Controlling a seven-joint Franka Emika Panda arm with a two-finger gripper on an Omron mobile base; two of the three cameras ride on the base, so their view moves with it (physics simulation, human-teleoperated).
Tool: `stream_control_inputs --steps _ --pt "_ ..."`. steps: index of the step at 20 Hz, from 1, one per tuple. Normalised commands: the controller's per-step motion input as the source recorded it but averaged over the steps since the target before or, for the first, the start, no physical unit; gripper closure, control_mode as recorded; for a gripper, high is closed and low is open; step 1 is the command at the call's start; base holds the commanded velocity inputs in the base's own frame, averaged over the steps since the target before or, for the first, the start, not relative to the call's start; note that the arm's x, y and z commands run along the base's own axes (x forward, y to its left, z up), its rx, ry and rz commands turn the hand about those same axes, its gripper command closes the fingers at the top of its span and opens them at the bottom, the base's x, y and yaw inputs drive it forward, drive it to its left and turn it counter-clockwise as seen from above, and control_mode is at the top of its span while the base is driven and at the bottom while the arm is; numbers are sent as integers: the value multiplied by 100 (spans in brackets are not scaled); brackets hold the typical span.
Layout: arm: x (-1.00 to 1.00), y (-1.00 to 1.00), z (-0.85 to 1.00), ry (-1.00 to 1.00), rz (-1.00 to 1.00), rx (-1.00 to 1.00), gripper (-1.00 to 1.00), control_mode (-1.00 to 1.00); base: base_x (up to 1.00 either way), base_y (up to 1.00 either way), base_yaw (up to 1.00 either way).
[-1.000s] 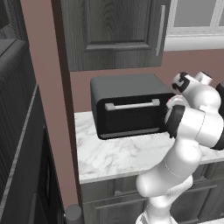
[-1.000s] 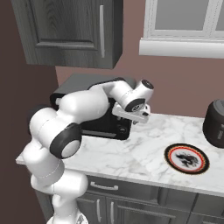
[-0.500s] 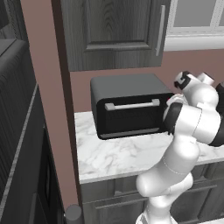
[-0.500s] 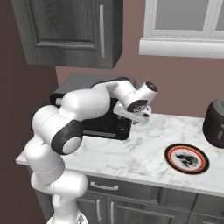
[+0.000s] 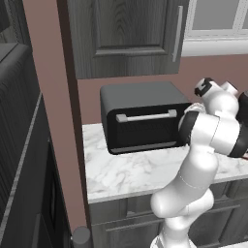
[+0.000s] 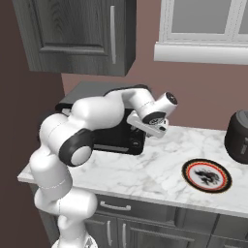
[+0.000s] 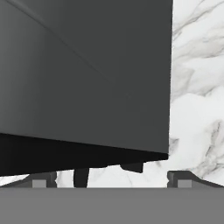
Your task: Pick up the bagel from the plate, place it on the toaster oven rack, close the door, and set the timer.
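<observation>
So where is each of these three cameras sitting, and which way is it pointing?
Left base view: behind the arm's left, facing the closed toaster oven; arm at lower right.
Right base view: behind its right, facing oven, counter and plate; arm at lower left, gripper.
Hand view: on the hand, facing the oven's side; open fingertips at bottom.
All share oven and counter.

1. White marble counter (image 6: 160, 167), above dark grey drawers.
2. Black toaster oven (image 5: 145, 121) at its left end.
3. Plate (image 6: 207, 175) lying well right of it.
4. Dark round appliance (image 6: 238, 136) at far right.
</observation>
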Motion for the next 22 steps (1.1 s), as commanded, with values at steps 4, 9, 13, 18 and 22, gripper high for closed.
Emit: stream_control_inputs --steps 4,9,13,18,22 --pt "4 1 0 -1 0 3 -100 -100 0 0 0" --pt "5 3 -1 -1 -1 1 -100 -100 0 0 0" --pt "0 10 0 -2 0 1 -100 -100 0 0 0" --pt "4 16 -8 -1 0 0 -100 -100 0 0 0" --pt "15 1 -16 0 -1 0 -100 -100 0 0 0"
